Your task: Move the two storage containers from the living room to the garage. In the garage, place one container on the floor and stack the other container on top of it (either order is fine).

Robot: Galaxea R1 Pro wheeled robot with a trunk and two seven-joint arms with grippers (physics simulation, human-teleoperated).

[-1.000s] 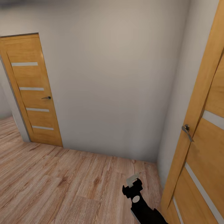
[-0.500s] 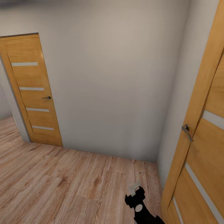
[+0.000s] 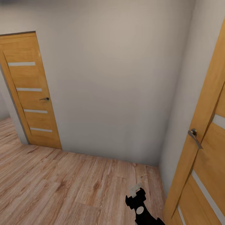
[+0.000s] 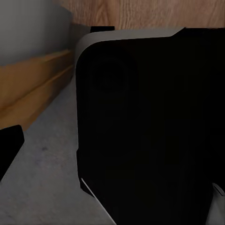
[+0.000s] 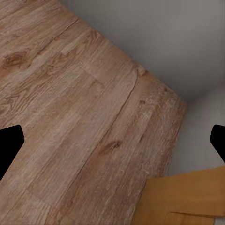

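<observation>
camera: shifted slightly | right arm [image 3: 142,209]: drawn back lower

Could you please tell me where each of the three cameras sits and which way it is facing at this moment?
Head view: on the robot's head, looking forward and down at a corner of grey walls, a closed wooden door, a second door and wood plank floor; the right arm shows.
Left wrist view: near the left gripper, facing a dark body part close up.
Right wrist view: near the right gripper, looking down at the floor; two dark fingers show at the edges.
Shared: head and right wrist views both show the plank floor meeting the wall corner and an orange door.
</observation>
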